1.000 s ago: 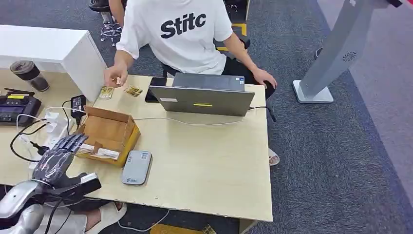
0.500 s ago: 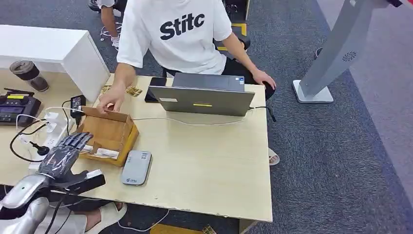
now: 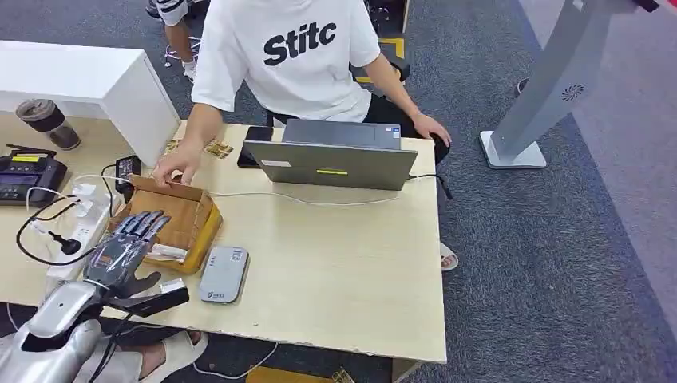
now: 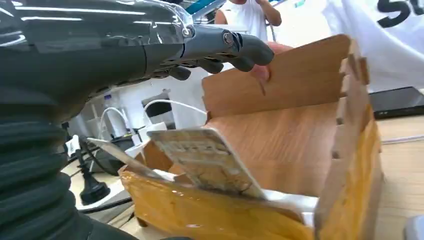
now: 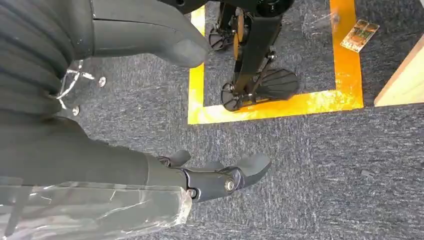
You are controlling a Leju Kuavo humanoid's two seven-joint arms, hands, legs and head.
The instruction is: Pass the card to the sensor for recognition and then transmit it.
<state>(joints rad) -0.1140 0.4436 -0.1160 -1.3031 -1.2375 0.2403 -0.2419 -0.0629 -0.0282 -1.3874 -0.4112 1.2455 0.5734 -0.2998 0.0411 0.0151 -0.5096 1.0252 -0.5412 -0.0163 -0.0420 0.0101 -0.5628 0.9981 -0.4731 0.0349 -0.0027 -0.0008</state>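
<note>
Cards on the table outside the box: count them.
2. One card lies near the laptop's corner; another beside the person's arm. More may be hidden.

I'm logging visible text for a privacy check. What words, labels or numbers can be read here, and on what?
"Stitc" – black print on the person's white T-shirt; the word may run on past the fold.
Label on the grey card reader: too small to read.
Yellow sticker on the laptop: too small to read.
Card in the wooden box: its print is blurred.
Black device with a yellow tag: unreadable.
</note>
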